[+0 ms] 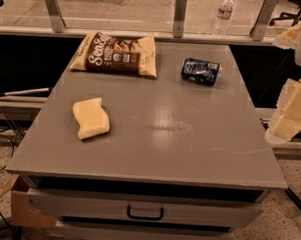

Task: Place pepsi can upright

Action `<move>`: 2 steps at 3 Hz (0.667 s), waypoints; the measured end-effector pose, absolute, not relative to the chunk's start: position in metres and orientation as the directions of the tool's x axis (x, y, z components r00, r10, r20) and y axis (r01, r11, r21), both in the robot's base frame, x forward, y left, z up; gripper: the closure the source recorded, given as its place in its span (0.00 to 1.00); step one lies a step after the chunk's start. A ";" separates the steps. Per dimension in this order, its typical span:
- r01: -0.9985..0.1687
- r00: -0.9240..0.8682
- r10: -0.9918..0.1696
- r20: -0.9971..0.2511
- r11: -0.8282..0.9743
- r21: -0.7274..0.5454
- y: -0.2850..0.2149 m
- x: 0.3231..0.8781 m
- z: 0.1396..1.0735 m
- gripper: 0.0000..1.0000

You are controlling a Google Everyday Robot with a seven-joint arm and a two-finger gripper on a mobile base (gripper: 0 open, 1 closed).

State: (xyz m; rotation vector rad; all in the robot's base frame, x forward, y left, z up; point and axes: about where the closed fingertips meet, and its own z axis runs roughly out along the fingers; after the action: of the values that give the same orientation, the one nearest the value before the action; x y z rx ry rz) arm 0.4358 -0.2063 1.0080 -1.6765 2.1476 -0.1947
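The pepsi can point(200, 71) is dark blue with white lettering and lies on its side on the grey table point(189, 143), at the far right, with its silver top pointing right. My gripper point(291, 115) shows as pale blocky parts at the right edge of the view, beyond the table's right edge. It is well to the right of the can and nearer than it, touching nothing.
A brown and cream snack bag point(116, 54) lies flat at the far left. A yellow sponge point(91, 118) lies at the left middle. A clear water bottle point(224, 14) stands behind the table by the window rail. A drawer handle point(145, 212) is at the front.
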 end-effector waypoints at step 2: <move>-0.890 -0.204 -0.949 -0.239 0.281 -0.358 -0.206 0.438 1.010 0.00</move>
State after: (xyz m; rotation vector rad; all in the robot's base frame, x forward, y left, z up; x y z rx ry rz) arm 0.4384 -0.2057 1.0105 -1.6560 2.1492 -0.1970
